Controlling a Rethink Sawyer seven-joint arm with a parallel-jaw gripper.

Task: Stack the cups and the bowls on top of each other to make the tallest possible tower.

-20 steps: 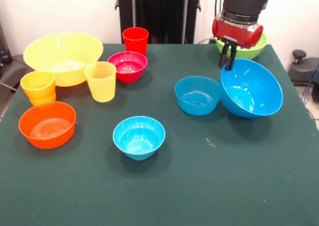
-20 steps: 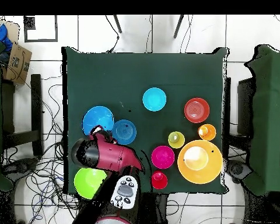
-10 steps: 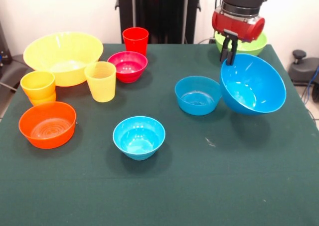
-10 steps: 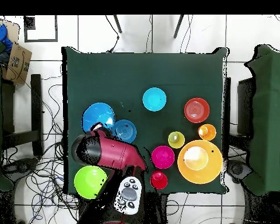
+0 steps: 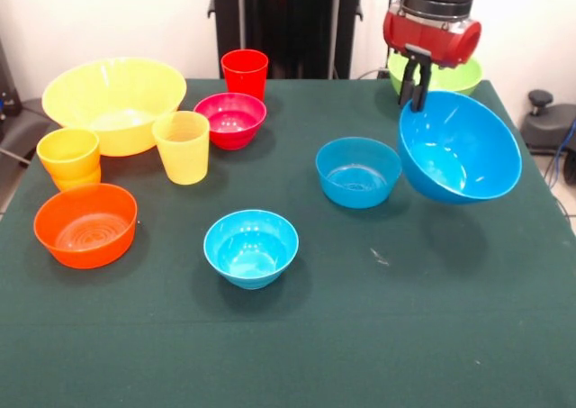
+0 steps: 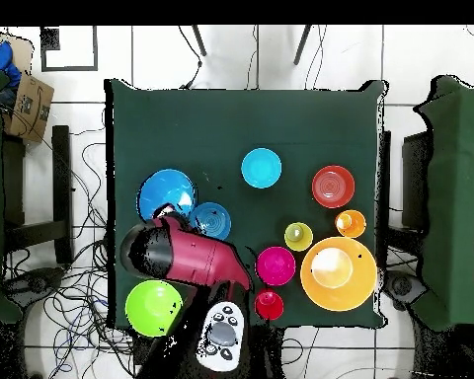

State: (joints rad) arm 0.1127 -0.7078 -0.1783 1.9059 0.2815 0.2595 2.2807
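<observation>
Lifted higher than a moment ago, the big blue bowl point(image 5: 461, 149) now hangs clear of the table point(image 5: 360, 336), tilted with its glossy hollow facing the camera. The gripper point(image 5: 415, 95) is clamped on its far rim. Just left of it sits a small blue bowl point(image 5: 357, 171); the lime bowl point(image 5: 454, 77) lies behind.

From overhead, the big blue bowl point(image 6: 167, 192) shows beside the small blue bowl point(image 6: 210, 222), with the arm point(image 6: 187, 257) covering part of its rim.

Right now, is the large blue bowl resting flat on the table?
No; the large blue bowl hangs tilted from the pincer, clear of the table.
</observation>
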